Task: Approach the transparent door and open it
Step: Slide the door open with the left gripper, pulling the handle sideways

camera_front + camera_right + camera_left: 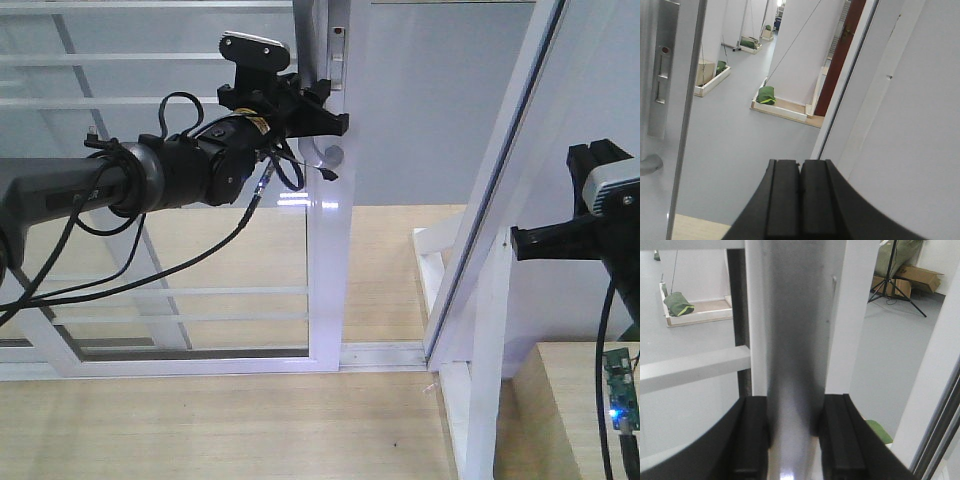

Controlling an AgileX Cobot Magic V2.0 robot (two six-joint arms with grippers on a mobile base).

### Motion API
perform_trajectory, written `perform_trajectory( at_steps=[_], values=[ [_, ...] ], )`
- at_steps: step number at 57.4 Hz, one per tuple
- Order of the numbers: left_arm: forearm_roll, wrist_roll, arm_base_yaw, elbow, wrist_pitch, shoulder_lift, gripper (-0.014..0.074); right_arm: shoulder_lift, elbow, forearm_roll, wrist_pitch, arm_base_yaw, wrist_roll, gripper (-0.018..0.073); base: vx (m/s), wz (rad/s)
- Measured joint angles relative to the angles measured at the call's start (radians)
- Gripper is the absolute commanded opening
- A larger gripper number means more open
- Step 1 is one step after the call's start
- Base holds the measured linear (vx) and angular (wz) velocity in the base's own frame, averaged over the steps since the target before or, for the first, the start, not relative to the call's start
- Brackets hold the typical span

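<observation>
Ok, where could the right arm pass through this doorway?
The gap between the transparent door and the slanted white post is free, wide up high, narrowing toward the floor track. The wooden floor before the track is bare. Crowded at the handle: the left gripper clamps the door there, cables dangling.

Two robot arms (90,190) (600,200), one transparent door (330,260), one grey handle (792,340), one slanted post (500,170)
</observation>
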Motion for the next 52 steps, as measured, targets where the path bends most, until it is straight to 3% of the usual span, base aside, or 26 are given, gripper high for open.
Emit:
perform_trajectory(
  at_steps=[13,27,52],
  values=[
    [-0.002,0.004,0.019,0.0,0.038,-0.01,-0.0003,0.0,0.0,0.0,0.001,0.0,0.0,-0.0002,0.0,0.0],
    [-0.014,0.082,0.043,0.0,0.114,-0.038,-0.0003,0.0,0.0,0.0,0.004,0.0,0.0,-0.0002,0.0,0.0],
    [-0.018,0.108,0.109,0.005,0.242,-0.085,-0.0003,0.0,0.0,0.0,0.007,0.0,0.0,-0.0002,0.0,0.0]
  ],
)
